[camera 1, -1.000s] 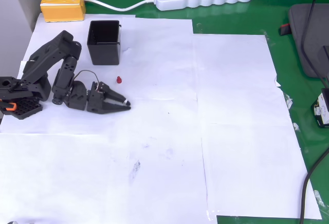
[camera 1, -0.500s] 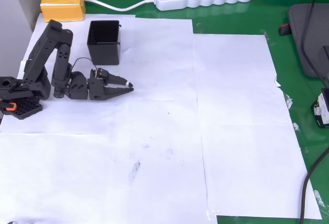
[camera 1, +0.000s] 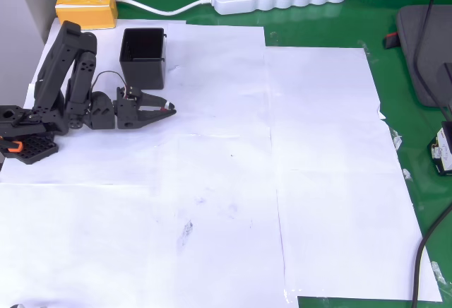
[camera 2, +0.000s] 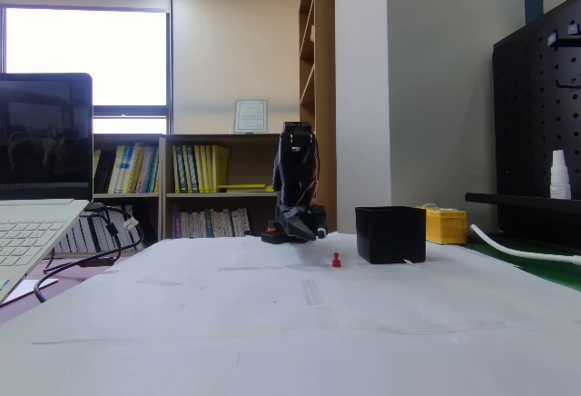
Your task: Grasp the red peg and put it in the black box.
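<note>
The tiny bright red peg (camera 2: 336, 260) stands ungrasped on the white-papered tabletop (camera 1: 233, 181) below the narrowly parted, empty pincer (camera 1: 168, 110), the square black plastic box (camera 1: 143, 57) beside it unfilled.

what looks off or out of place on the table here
Nothing is spilled or damaged. The red peg stands upright on the white paper, apart from the black box, which is upright too. The paper sheets overlap a little unevenly, with faint smudges. The gripper sits low near the box.
</note>
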`<move>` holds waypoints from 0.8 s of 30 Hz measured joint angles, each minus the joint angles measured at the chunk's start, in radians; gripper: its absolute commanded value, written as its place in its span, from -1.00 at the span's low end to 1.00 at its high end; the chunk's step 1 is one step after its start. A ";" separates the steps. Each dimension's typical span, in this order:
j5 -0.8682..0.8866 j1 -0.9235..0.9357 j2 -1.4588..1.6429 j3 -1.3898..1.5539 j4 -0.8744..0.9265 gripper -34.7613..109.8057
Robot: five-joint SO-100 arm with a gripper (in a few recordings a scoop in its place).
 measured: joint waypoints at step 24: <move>-0.060 -0.155 -0.044 -0.032 -0.002 -0.52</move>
